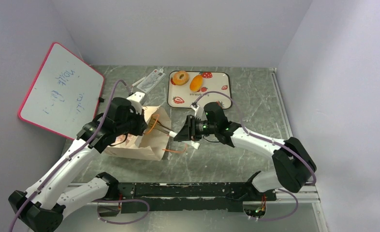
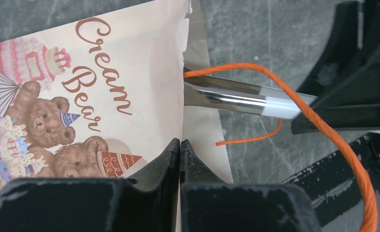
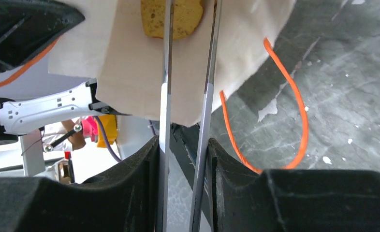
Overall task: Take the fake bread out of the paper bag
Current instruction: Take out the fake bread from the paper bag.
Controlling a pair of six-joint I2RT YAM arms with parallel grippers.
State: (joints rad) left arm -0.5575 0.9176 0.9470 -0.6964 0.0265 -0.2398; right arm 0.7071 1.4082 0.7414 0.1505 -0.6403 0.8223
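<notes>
The paper bag [image 1: 139, 145] lies on its side left of centre, printed with bears and "Cream Bear" [image 2: 130, 72]. My left gripper [image 1: 147, 126] is shut on the edge of the bag's mouth [image 2: 180, 142]. My right gripper [image 1: 181, 135] is shut on metal tongs [image 3: 183, 140] whose blades [image 2: 226, 99] reach into the bag's mouth. One fake bread [image 3: 188, 19] shows inside the bag [image 3: 130, 72] at the tong tips. Two more fake breads, a ring [image 1: 181, 78] and an oval bun [image 1: 196, 83], lie on the strawberry tray [image 1: 217, 82].
A pink-framed whiteboard [image 1: 62, 92] leans at the far left. A clear plastic packet [image 1: 149, 79] lies behind the bag. One of the bag's orange loop handles [image 1: 176, 151] arches over the tongs; the other sticks out low at the mouth. Grey walls close in the back and sides.
</notes>
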